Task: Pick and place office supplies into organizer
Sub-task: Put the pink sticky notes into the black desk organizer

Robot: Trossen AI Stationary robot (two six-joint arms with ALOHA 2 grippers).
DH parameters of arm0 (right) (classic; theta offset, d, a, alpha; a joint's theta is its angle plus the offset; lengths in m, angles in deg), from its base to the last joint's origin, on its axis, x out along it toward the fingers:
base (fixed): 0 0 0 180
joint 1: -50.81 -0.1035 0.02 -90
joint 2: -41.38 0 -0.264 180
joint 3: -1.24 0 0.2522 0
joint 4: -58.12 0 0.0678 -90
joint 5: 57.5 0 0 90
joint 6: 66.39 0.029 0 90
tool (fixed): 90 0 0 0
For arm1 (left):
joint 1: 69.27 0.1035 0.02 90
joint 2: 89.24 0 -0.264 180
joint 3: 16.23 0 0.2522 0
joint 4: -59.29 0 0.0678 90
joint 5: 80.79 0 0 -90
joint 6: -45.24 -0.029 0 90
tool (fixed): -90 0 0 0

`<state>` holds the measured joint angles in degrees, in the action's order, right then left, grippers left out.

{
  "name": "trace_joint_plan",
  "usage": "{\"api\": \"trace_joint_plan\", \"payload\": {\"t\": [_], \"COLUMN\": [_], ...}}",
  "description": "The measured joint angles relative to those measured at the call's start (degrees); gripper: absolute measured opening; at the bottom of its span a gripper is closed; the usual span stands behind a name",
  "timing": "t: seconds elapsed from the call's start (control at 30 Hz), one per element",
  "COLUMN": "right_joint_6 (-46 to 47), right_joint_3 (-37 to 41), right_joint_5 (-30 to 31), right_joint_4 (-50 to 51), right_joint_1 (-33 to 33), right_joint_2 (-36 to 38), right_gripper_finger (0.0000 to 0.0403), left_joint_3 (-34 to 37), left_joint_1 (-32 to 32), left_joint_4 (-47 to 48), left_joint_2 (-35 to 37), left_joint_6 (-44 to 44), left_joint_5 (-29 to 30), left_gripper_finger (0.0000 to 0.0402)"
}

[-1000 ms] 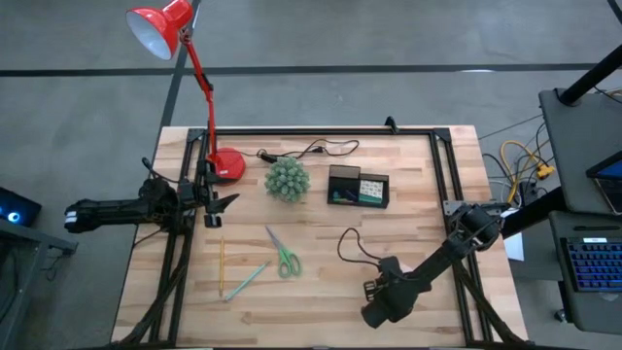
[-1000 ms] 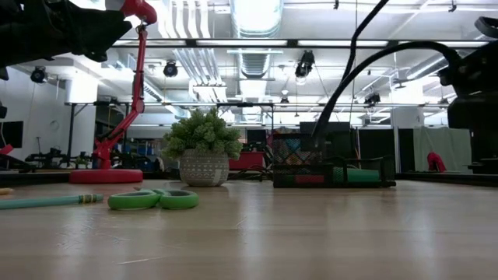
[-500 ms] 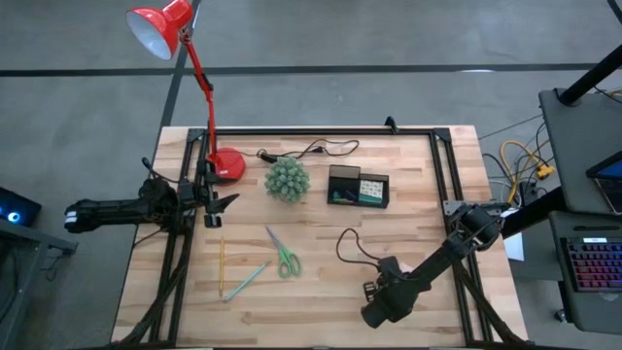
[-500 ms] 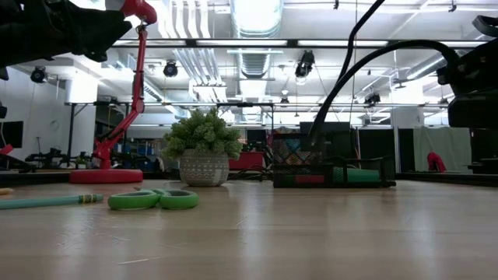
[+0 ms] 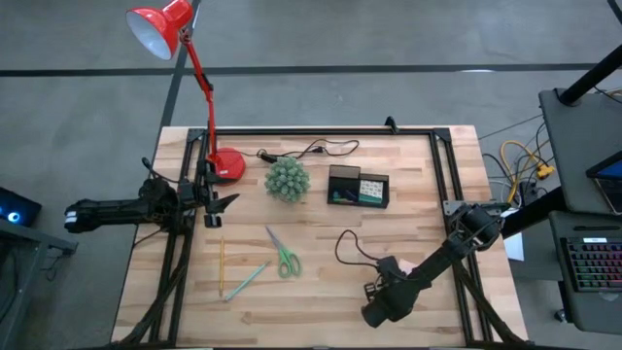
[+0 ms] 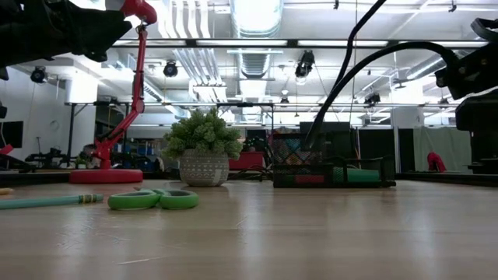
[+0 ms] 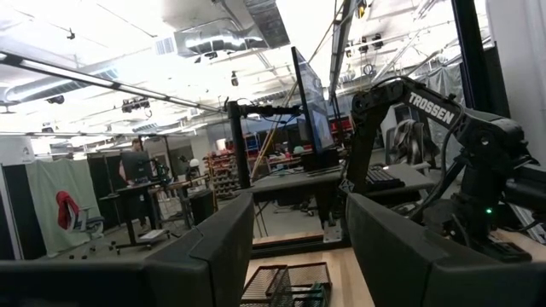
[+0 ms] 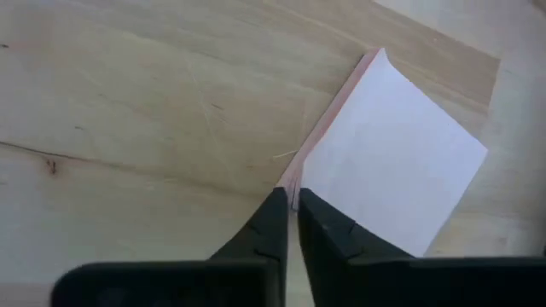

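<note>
The right gripper (image 8: 292, 223) is low over the near part of the table (image 5: 311, 297), and its two fingers are almost together, with only a thin gap between them. Directly in front of the fingertips lies the sticky-note pad (image 8: 388, 153), flat on the wood, with one corner pointing at the gripper. The tips touch, or almost touch, that corner; I cannot tell if they already pinch the edge of the pad. The pad is turned diagonally to the fingers, so its pink side edge runs away from the tips at an angle. In the high view the right gripper (image 5: 377, 306) covers the pad. The organizer (image 5: 358, 187) stands well apart, further back on the table, just beside the plant (image 5: 288, 179). The scissors (image 5: 284, 255), the pen (image 5: 248, 280) and the pencil (image 5: 222, 264) lie nearer to the left arm. The left gripper (image 5: 216, 203) waits at the left edge of the table with its fingers apart, holding nothing. For the pad, the right arm is clearly the nearer one.
</note>
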<state>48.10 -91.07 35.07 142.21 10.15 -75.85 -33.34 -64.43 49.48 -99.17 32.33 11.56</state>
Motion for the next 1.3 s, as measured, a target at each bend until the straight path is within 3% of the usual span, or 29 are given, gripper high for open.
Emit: {"api": "trace_joint_plan", "payload": {"t": [0.4,0.63,0.93,1.3], "right_joint_6": [-11.0,-19.1,-23.0,-28.9], "right_joint_3": [-2.5,-7.8,-14.2,-17.7], "right_joint_5": [-2.6,-2.0,4.8,16.8], "right_joint_4": [0.9,8.9,18.2,19.7], "right_joint_1": [0.0,0.0,0.0,0.7], "right_joint_2": [0.1,0.1,0.2,0.2], "right_gripper_finger": [0.0008,0.0008,0.0008,0.0008], "left_joint_3": [0.0,0.0,0.0,0.0], "left_joint_1": [0.0,0.0,0.0,0.0], "left_joint_4": [0.0,0.0,0.0,0.0], "left_joint_2": [0.0,0.0,0.0,0.0], "left_joint_6": [0.0,0.0,0.0,0.0], "left_joint_5": [0.0,0.0,0.0,0.0], "left_gripper_finger": [0.0176,0.0176,0.0176,0.0176]}}
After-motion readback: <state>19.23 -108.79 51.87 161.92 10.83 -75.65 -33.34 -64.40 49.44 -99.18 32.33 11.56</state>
